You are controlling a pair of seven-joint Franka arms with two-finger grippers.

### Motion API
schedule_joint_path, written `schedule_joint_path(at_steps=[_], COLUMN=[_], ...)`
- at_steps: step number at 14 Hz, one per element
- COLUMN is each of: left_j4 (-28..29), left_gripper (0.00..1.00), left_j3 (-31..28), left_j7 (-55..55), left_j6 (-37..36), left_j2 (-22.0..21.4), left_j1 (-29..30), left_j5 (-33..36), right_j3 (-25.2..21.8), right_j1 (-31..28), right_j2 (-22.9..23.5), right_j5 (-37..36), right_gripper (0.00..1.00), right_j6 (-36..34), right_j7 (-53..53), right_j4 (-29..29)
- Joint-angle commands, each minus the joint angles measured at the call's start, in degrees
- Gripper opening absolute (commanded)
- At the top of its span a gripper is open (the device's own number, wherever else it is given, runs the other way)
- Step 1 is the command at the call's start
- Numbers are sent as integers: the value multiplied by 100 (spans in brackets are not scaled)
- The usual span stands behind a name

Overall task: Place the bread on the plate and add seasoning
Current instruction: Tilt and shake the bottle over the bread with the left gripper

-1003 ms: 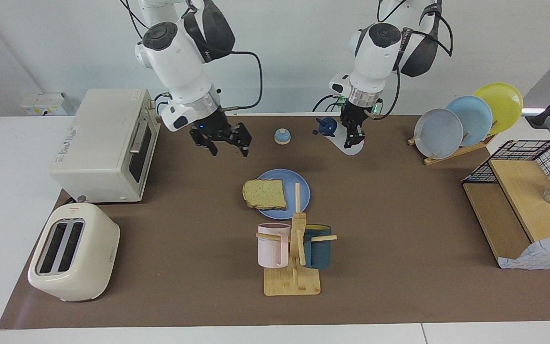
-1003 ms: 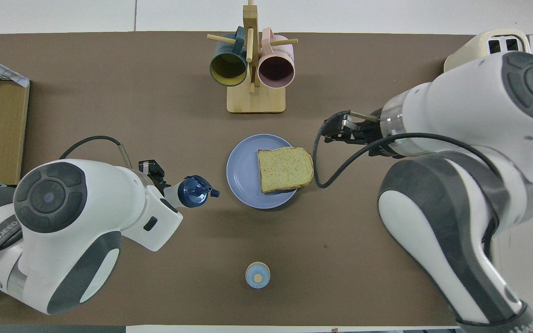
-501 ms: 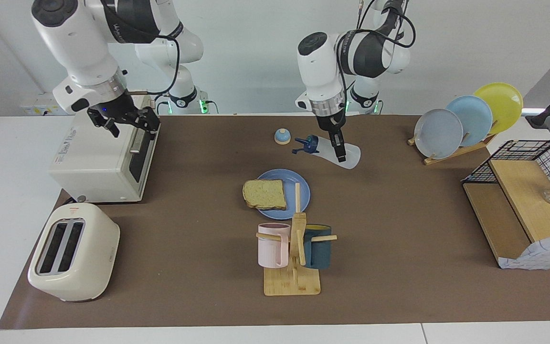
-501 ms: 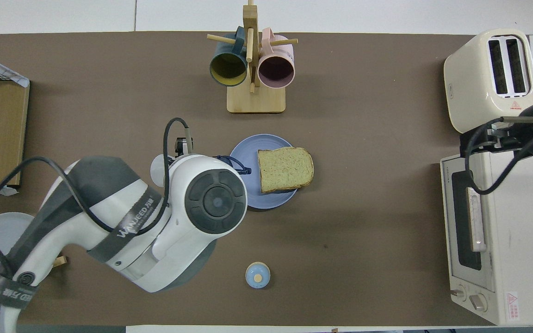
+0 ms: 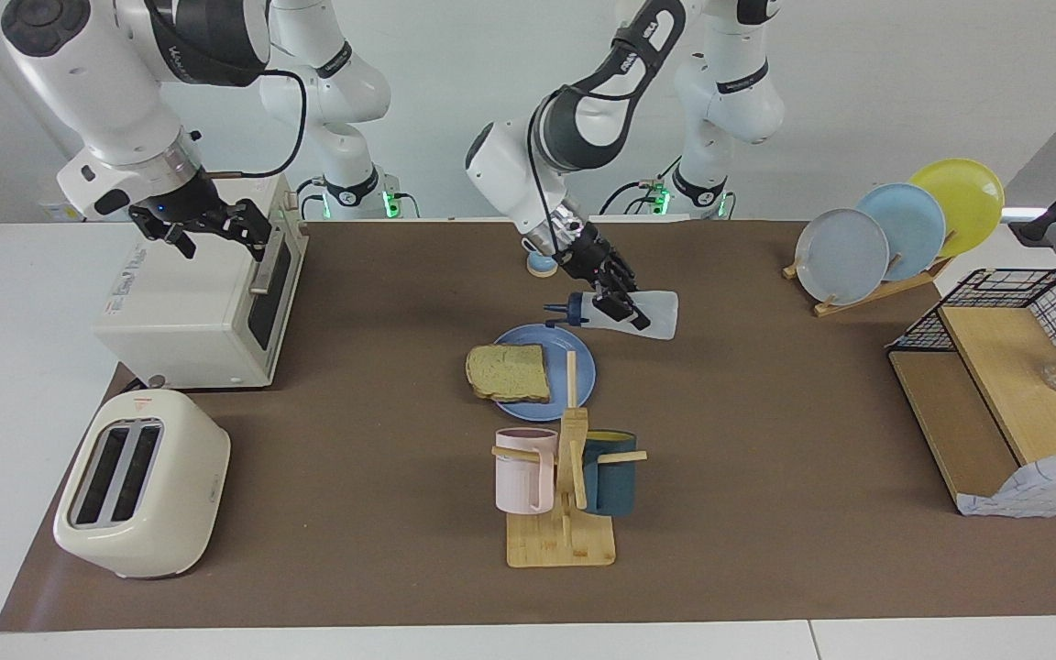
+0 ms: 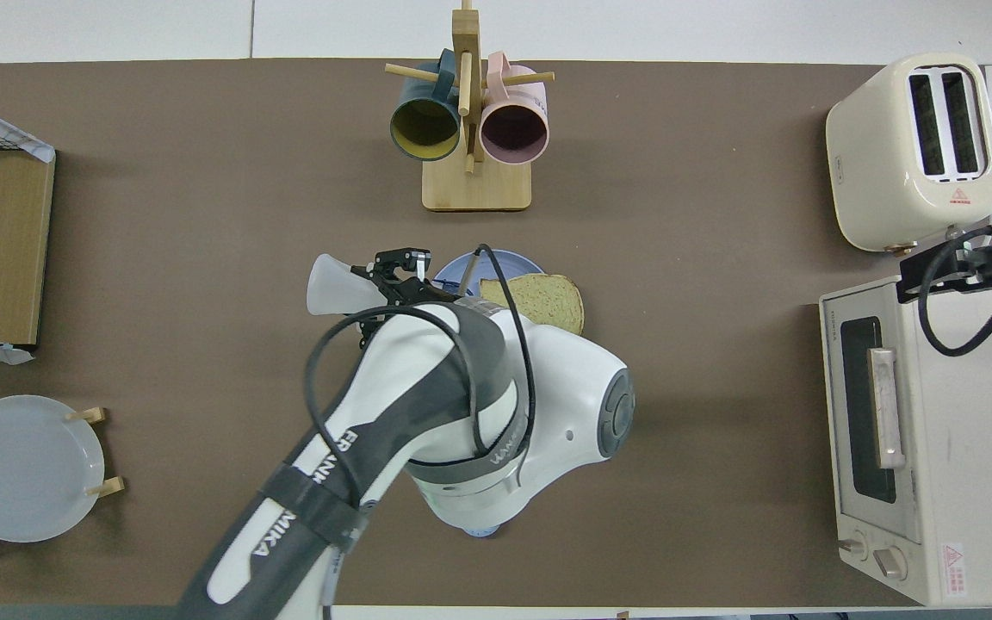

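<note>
The bread (image 5: pixel 508 373) (image 6: pixel 552 297) lies on the blue plate (image 5: pixel 574 362) (image 6: pixel 460 263), overhanging the rim toward the right arm's end. My left gripper (image 5: pixel 620 310) (image 6: pixel 394 277) is shut on the seasoning (image 5: pixel 656 316) (image 6: pixel 332 286), a translucent bottle held on its side in the air. Its navy cap (image 5: pixel 563 312) points at the plate and hangs over the rim toward the left arm's end. In the overhead view the left arm hides most of the plate and the cap. My right gripper (image 5: pixel 221 240) (image 6: pixel 922 271) waits open and empty over the toaster oven.
A toaster oven (image 5: pixel 189 302) and a cream toaster (image 5: pixel 138 481) stand at the right arm's end. A mug rack (image 5: pixel 565 477) stands just beside the plate, farther from the robots. A small bell (image 5: pixel 542 266), a plate rack (image 5: pixel 895 229) and a wire shelf (image 5: pixel 1005 394) are also present.
The left arm carried the seasoning from beside the plate to the plate's rim and tipped it sideways. The right arm drew back from mid-table to over the toaster oven.
</note>
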State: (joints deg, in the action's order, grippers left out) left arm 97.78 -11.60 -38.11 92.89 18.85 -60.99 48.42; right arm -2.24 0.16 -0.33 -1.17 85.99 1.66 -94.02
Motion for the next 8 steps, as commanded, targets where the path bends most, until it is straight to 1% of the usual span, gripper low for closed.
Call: schedule_joint_path(at_steps=[1, 4, 5, 6, 7, 8], left_j4=[-567, -523, -523, -636, -976, -1206], left_gripper=[0, 0, 0, 0, 0, 0], left_j3=[-71, -71, -71, -88, -97, -106], left_j7=[84, 93, 93, 102, 128, 137], left_j6=[-534, -929, -1131, -1463, -1684, -1808], left_j2=[619, 663, 812, 1466, 1994, 2243], left_j1=[-202, -351, -430, -535, -606, -624], left_j5=[535, 1116, 1274, 1528, 1626, 1653], right_j3=[92, 101, 101, 92, 74, 57], right_j1=[-113, -122, -122, -122, -122, -122], right_j2=[-55, -20, -12, -3, 6, 6], right_j5=[-24, -24, -15, -24, -24, -24], right_gripper=[100, 100, 100, 100, 100, 100], right_j6=[5, -3, -21, -21, -21, -3], right_j7=[-148, -157, -175, -175, -236, -358], right_j4=[-46, -38, -38, -29, -20, 6])
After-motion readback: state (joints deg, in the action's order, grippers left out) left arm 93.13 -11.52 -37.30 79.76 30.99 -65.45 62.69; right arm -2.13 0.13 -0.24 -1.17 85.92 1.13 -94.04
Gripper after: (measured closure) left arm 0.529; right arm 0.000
